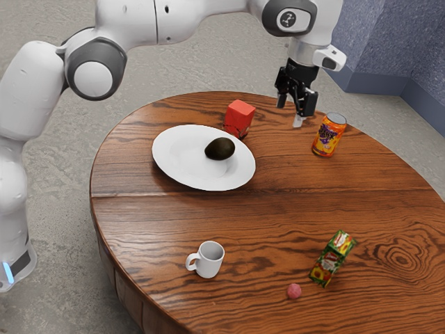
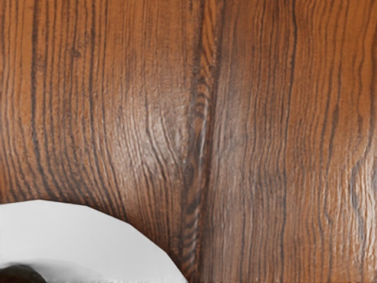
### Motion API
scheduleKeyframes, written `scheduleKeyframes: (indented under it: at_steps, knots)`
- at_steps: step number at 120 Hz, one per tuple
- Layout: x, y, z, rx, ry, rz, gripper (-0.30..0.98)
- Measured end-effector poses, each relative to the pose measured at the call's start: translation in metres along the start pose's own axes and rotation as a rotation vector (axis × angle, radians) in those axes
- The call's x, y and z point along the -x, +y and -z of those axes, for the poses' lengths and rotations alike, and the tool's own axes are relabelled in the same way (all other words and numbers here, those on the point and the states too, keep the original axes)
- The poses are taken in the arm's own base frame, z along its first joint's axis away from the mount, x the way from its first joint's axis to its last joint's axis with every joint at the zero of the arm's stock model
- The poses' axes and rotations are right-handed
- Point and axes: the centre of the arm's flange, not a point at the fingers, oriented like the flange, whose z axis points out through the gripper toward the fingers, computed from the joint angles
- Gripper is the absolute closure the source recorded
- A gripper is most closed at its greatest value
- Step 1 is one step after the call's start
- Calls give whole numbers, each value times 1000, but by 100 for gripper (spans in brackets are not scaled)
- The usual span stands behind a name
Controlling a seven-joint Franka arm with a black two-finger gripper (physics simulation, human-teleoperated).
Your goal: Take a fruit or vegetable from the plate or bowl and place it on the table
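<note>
The black gripper hangs over the table's far side in the exterior view, between the red box and the orange can. Its two fingers stand apart with nothing between them. A dark avocado lies on the white oval plate, which is to the exterior view's left of the gripper. In the wrist view, part of the plate shows at a corner, with a bit of the avocado on it.
The red box stands just behind the plate, and an orange can is close to the gripper. Nearer the exterior camera are a white mug, a green carton and a small pink ball on the wooden table.
</note>
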Motion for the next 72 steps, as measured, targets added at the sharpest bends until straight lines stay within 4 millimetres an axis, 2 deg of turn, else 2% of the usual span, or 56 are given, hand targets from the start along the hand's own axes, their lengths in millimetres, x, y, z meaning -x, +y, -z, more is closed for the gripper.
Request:
scheduleKeyframes:
  at_steps: [42,56,64,68,72]
  knots:
    - [5,-2,7,-6,3,-8,0]
    - [20,-2,28,-13,4,2,0]
    - [29,-6,21,-32,-38,23,0]
    - [36,-9,7,-47,-78,37,0]
    - [54,-13,-7,-71,-116,56,0]
